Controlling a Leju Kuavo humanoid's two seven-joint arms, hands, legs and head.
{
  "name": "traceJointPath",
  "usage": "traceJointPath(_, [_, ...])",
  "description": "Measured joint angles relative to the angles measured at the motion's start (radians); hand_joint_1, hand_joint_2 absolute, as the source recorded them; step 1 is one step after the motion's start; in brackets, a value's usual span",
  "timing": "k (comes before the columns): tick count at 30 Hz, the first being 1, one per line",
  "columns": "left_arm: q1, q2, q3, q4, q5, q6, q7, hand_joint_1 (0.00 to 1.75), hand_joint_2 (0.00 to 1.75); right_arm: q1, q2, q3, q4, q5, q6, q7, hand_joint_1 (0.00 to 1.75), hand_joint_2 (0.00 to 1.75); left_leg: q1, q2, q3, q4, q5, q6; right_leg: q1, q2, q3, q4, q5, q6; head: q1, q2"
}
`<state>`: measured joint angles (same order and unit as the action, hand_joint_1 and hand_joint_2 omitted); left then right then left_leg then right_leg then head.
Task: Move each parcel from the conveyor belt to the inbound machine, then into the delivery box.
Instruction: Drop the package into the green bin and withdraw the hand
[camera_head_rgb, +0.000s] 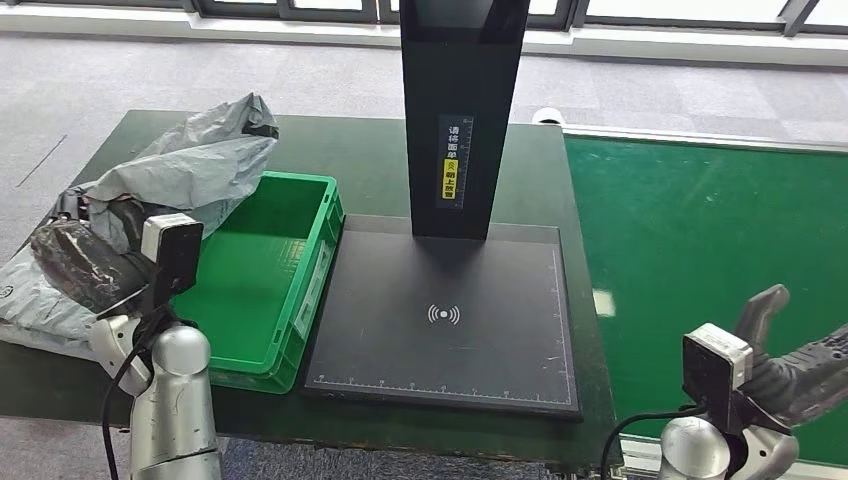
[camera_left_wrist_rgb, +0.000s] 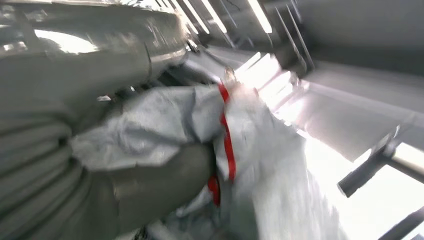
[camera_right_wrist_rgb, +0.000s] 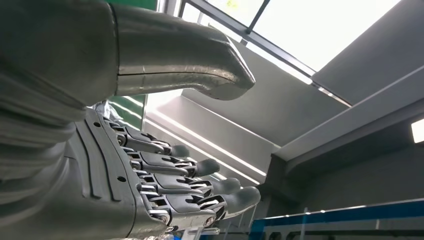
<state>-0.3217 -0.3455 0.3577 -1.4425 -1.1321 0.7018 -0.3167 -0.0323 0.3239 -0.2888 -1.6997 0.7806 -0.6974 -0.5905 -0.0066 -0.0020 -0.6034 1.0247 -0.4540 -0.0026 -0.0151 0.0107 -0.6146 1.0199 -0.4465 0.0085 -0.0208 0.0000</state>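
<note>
A crumpled grey plastic parcel (camera_head_rgb: 185, 165) hangs over the left rim of the green box (camera_head_rgb: 262, 300), gripped by my left hand (camera_head_rgb: 85, 262) at the far left. Up close, the left wrist view shows the parcel (camera_left_wrist_rgb: 260, 150) with a red strip, my left hand (camera_left_wrist_rgb: 150, 185) wrapped around its folds. My right hand (camera_head_rgb: 795, 355) hovers open above the green conveyor belt (camera_head_rgb: 710, 240) at the right, fingers spread and holding nothing; the right wrist view shows that hand (camera_right_wrist_rgb: 165, 150) with thumb and fingers apart. The black inbound machine (camera_head_rgb: 450, 310) lies flat in the middle, bare.
A black post (camera_head_rgb: 462, 110) rises from the back of the machine's plate. The green box stands empty between the parcel and the machine. Grey carpet and a window line run beyond the dark table (camera_head_rgb: 380, 170).
</note>
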Motion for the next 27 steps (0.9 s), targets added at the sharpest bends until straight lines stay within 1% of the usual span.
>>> traceJointPath(3, [-0.008,-0.001,0.001,0.048,-0.059,-0.002,0.051,1.75,1.75,0.000,0.000,0.000,0.000,0.003,0.000,0.000,0.00,1.75,0.000,0.000,0.000,0.000,0.000,0.000,0.000,-0.001,0.000,0.000,0.000,0.000,0.000,0.000])
traceJointPath(6, [-0.035,-0.003,0.000,0.148,-0.131,-0.002,0.139,1.75,1.75,0.001,0.000,-0.001,-0.002,0.002,0.000,0.000,0.00,1.75,-0.001,-0.001,0.001,0.000,0.000,0.000,0.000,-0.001,0.001,0.000,0.000,0.000,0.000,0.000])
traceJointPath(8, [-0.063,-0.001,0.001,0.253,-0.179,-0.003,0.198,1.75,1.75,0.001,0.000,-0.001,-0.002,0.003,0.000,0.001,0.00,1.75,-0.001,-0.001,0.000,0.000,0.001,0.001,0.000,-0.002,0.001,0.000,0.001,0.000,0.000,0.000])
traceJointPath(10, [-0.105,0.007,0.002,0.389,-0.217,-0.005,0.244,1.75,1.75,0.000,0.000,-0.001,-0.002,0.007,0.000,0.005,0.00,1.75,-0.001,-0.002,0.000,0.000,0.001,0.001,0.000,-0.003,0.001,0.000,0.001,0.001,0.000,0.000])
traceJointPath(12, [-0.141,0.017,0.002,0.514,-0.236,-0.009,0.273,1.75,1.75,0.000,0.000,-0.001,-0.002,0.011,0.000,0.007,0.00,1.75,-0.001,-0.003,0.000,0.000,0.001,0.001,0.000,-0.004,0.002,0.000,0.001,0.000,0.000,0.000])
traceJointPath(15, [-0.193,0.028,0.002,0.648,-0.241,-0.009,0.290,1.75,1.75,0.000,0.000,-0.001,-0.001,0.015,0.000,0.007,0.00,1.75,-0.001,-0.005,0.002,0.000,0.001,0.001,-0.001,-0.006,0.005,0.000,0.001,0.000,0.000,0.000])
traceJointPath(16, [-0.210,0.031,0.002,0.682,-0.241,-0.008,0.293,1.68,1.75,0.000,0.000,-0.001,-0.001,0.017,0.000,0.007,0.00,1.75,-0.001,-0.006,0.004,-0.001,0.001,0.002,-0.001,-0.007,0.006,0.000,0.000,0.000,0.000,0.000])
traceJointPath(19, [-0.242,0.041,0.002,0.761,-0.241,-0.007,0.304,0.37,1.75,0.000,0.000,-0.001,0.000,0.020,0.000,0.006,0.00,1.75,-0.002,-0.008,0.007,-0.001,0.000,0.002,-0.002,-0.009,0.011,0.000,-0.002,0.000,0.000,0.000])
traceJointPath(20, [-0.250,0.044,0.002,0.780,-0.241,-0.007,0.307,0.00,1.75,0.000,0.000,-0.001,0.001,0.020,0.000,0.006,0.00,1.75,-0.002,-0.008,0.008,-0.001,0.000,0.002,-0.002,-0.009,0.012,0.000,-0.002,0.000,0.000,0.000])
traceJointPath(27, [-0.272,0.056,0.002,0.837,-0.235,-0.007,0.327,0.00,1.75,-0.001,0.000,-0.001,0.011,0.027,0.000,0.013,0.00,1.75,-0.002,-0.008,0.008,-0.002,-0.002,0.002,-0.002,-0.009,0.021,0.000,-0.005,0.000,0.000,0.000])
